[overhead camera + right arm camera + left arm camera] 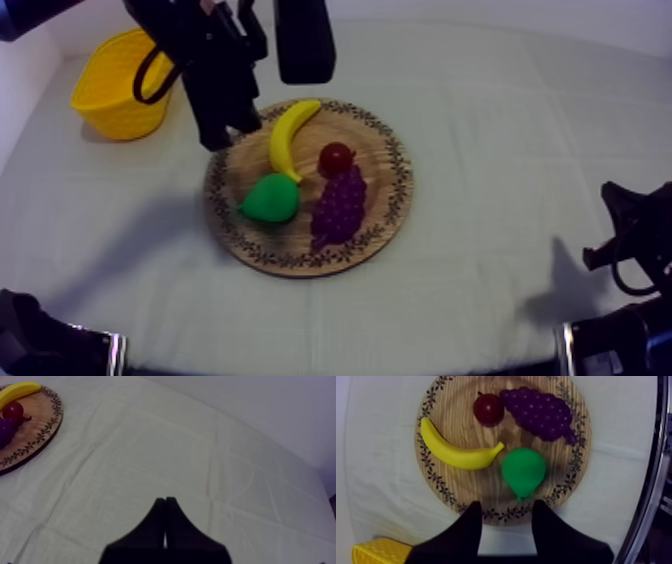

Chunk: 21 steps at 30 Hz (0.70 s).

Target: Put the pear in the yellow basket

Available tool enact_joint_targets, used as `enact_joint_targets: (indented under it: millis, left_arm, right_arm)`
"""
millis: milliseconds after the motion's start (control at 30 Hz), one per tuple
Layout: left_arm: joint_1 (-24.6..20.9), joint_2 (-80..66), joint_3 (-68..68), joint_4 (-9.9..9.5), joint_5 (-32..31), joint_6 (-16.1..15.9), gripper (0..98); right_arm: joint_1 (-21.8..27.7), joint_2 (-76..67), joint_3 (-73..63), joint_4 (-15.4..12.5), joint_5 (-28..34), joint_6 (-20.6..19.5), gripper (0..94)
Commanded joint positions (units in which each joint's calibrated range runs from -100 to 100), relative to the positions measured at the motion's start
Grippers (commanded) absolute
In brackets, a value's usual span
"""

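Reaching in from the upper left of the top view, the left arm slants down toward the round wooden board (385,160). The left gripper (232,130) hangs over the board's far-left rim, just beside the banana (290,135).

The left wrist view supplies the finger state. The left gripper (507,505) has its two black fingers (468,526) set wide apart, with nothing held. Between them lie the patterned rim of the board (451,426) and a strip of cloth.

The pear (523,471) lies on the board just beyond that gap, apart from both fingers, its narrow end pointing toward them. The banana (456,453) lies beside the pear. The small red fruit (488,408) and the bunch of grapes (538,411) lie farther off.

In the top view the pear (270,198) sits on the near-left part of the board. The bunch of grapes (340,205) is just beside it, and the small red fruit (335,157) lies above the grapes.

The yellow basket (120,90) stands at the far left of the table (500,130), partly hidden behind the left arm. A corner of the basket (378,552) appears near the gripper's base.

The right arm sits low at the right side, with the right gripper (625,230) well apart from the board. The right wrist view shows the right gripper (165,499) with its fingers pressed together as a narrow wedge, gripping nothing, over bare cloth. Farther off are the board's edge (35,431), the banana (17,388) and the small red fruit (12,410).
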Motion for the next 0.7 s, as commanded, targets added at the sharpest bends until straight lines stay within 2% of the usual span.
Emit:
enact_joint_targets:
  millis: [0, 300, 667]
  left_arm:
    - [0.0, -0.1, 0.2, -0.11, 0.3, 0.1, 47.5]
    - [-0.1, 0.4, 3.3, 0.50, 0.5, 1.3, 65.2]
    - [0.0, 4.1, 6.7, 1.56, -1.6, 1.4, 79.2]
  right_arm:
    - [0.0, 0.0, 0.0, 0.0, 0.0, 0.0, 0.4]
    - [0.0, 0.0, 0.0, 0.0, 0.0, 0.0, 0.4]
    - [0.0, 0.0, 0.0, 0.0, 0.0, 0.0, 0.4]
